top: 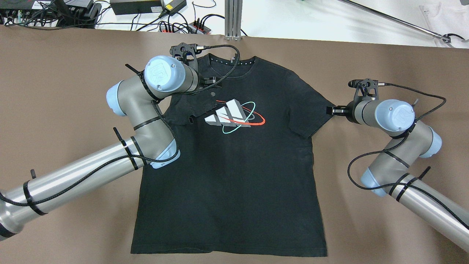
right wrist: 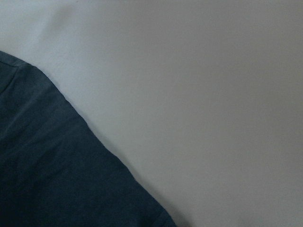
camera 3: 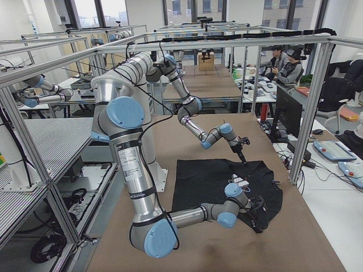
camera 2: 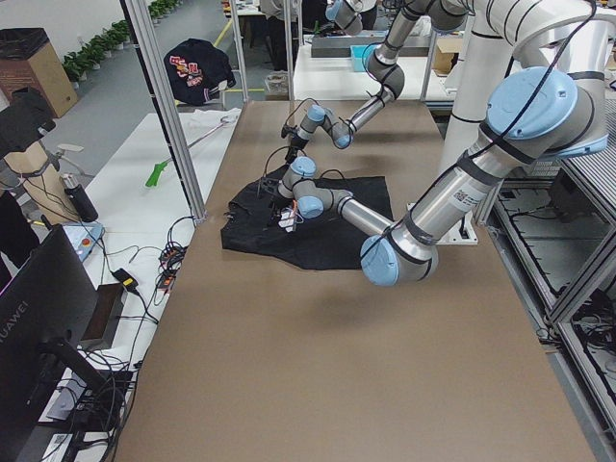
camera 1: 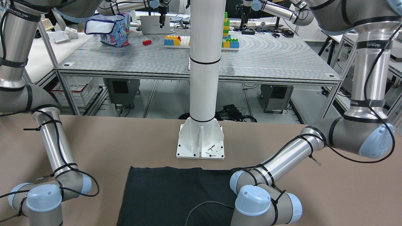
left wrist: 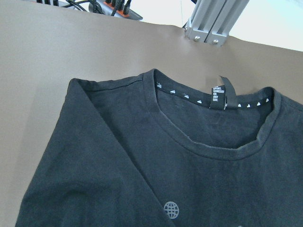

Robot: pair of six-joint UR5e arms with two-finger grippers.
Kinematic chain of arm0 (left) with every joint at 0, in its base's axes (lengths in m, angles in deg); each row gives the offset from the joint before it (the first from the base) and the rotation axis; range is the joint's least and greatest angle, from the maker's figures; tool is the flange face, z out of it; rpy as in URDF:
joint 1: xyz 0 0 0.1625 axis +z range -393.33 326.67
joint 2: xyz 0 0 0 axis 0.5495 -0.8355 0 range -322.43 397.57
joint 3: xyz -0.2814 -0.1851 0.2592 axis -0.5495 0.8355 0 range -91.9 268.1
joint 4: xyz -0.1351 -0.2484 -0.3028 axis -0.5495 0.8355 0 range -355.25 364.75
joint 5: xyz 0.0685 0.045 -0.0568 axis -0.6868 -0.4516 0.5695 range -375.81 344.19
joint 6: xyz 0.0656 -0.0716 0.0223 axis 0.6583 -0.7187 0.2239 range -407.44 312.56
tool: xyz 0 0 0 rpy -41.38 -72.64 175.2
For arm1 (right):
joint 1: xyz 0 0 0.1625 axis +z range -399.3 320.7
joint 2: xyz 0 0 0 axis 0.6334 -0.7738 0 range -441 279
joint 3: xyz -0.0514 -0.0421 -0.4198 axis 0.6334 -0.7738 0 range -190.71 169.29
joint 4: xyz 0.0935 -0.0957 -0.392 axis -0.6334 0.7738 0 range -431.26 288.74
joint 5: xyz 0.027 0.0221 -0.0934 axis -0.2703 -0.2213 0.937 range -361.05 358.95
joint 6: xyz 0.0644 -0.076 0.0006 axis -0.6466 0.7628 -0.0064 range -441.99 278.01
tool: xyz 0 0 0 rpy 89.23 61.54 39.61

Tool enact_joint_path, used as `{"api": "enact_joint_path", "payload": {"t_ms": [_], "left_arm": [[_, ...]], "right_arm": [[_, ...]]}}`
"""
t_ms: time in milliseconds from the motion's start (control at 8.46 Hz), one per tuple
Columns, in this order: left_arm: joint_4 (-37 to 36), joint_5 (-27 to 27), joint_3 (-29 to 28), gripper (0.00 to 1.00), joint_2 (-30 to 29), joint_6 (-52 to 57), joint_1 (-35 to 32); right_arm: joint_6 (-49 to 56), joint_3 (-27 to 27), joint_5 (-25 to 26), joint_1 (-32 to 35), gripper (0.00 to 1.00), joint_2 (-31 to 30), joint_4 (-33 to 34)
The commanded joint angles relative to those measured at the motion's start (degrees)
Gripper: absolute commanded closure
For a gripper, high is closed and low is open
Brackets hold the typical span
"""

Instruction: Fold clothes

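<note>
The black shirt (top: 234,176) lies collar-far on the worktop (top: 366,55). The right gripper (top: 331,110) sits at its outspread right sleeve (top: 311,110), nearer than the left gripper (top: 211,85). The left gripper is open, the right one partly open and closing.

Even, diffuse ceiling light filled every view, and the arms (top: 91,172) threw only soft, faint shadows on the brown table (top: 55,91). Bright streaks glared on their metal tubes. The black shirt (top: 234,176) swallowed most fold detail, so the left gripper (top: 214,82) was hard to separate from the cloth under it. Ahead of that gripper the collar (left wrist: 208,142) was sharp in the wrist view. Below the right gripper (top: 331,110), the wrist view was blurred and washed pale.
</note>
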Motion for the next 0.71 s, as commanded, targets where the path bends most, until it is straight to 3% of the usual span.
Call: {"api": "enact_joint_path", "payload": {"t_ms": [0, 355, 473, 591], "left_arm": [[0.0, -0.1, 0.0, 0.0, 0.3, -0.1, 0.0], [0.0, -0.2, 0.0, 0.0, 0.4, 0.0, -0.1], [0.0, -0.2, 0.1, 0.0, 0.5, 0.0, -0.1], [0.0, -0.2, 0.0, 0.0, 0.5, 0.0, -0.1]], "right_arm": [[-2.5, -1.9, 0.3, -0.4, 0.39, 0.6, -2.7], [-2.7, -1.9, 0.4, -0.4, 0.57, 1.3, -1.9], [-2.6, -1.7, 0.4, -0.4, 0.69, 1.2, -1.9], [-2.1, -1.4, 0.3, -0.4, 0.89, 1.2, -1.9]]}}
